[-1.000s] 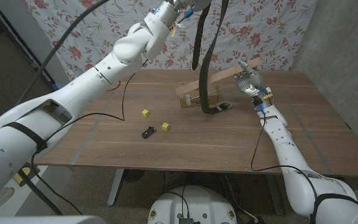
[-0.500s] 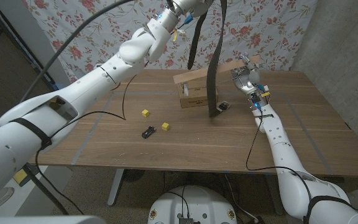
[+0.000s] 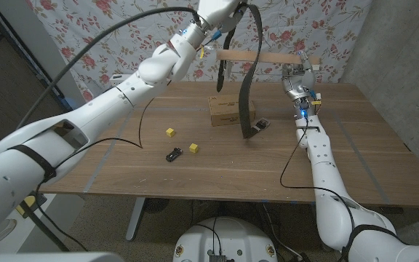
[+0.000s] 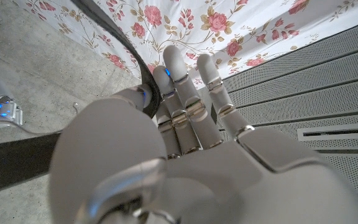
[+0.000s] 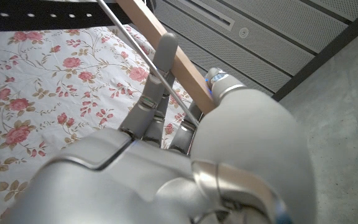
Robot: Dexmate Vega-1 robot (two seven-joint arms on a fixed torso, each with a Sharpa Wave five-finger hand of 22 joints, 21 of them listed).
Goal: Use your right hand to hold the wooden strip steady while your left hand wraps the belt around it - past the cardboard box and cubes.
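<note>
The right hand (image 3: 297,75) gripped one end of the wooden strip (image 3: 257,57), fingers and thumb closed around it, as the right wrist view (image 5: 166,118) also showed. The strip hung level in the air above the cardboard box (image 3: 230,111), which sat on the wooden table (image 3: 355,145). The left hand (image 3: 219,9) was raised high above the box, at the top edge of the head view; the left wrist view (image 4: 185,124) showed the belt (image 4: 55,155) pinched between thumb and fingers. The belt (image 3: 247,94) hung from the left hand and dropped beside the box, its lower end reaching the table just beside the box. Two yellow cubes (image 3: 170,132) and a small black object (image 3: 173,154) lay on the table, well apart from the box.
</note>
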